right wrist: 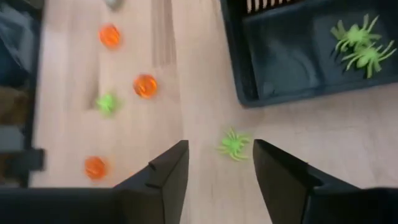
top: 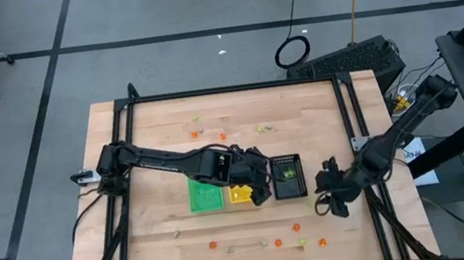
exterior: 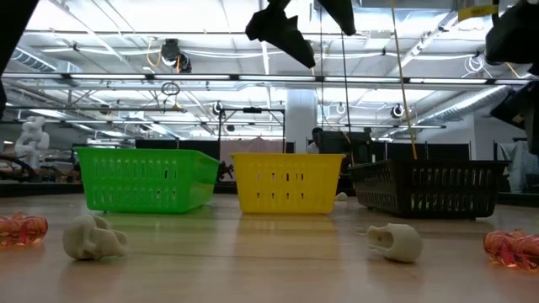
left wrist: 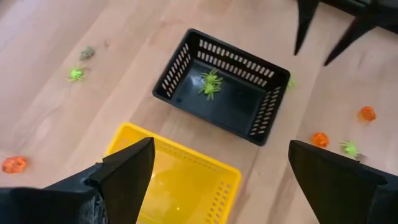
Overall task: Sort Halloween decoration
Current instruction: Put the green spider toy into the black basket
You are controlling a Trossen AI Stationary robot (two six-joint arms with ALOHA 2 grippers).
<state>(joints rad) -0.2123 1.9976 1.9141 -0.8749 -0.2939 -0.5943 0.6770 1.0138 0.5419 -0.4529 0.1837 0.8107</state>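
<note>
The left claw [top: 260, 189] hangs above the middle of the tabletop [top: 146, 149], over the yellow tray [top: 241, 193], its fingers spread wide with nothing between them. The right claw [top: 330, 202] hovers just beside the black tray [top: 288, 176], toward the tabletop's right edge; its fingers stand apart and empty, straddling a yellow-green spider [right wrist: 234, 144] that lies on the wood below.

Two more green spiders [right wrist: 360, 43] already lie inside the black tray. The green tray [top: 205, 195] stands beside the yellow one on its other side.

The remaining trinkets are scattered: a few orange ones [top: 299, 226] and yellow-green ones [top: 277, 242] along the near edge, others near the far edge [top: 195, 134]. Two pale skulls [exterior: 94, 236] rest on the wood close to the low camera.
</note>
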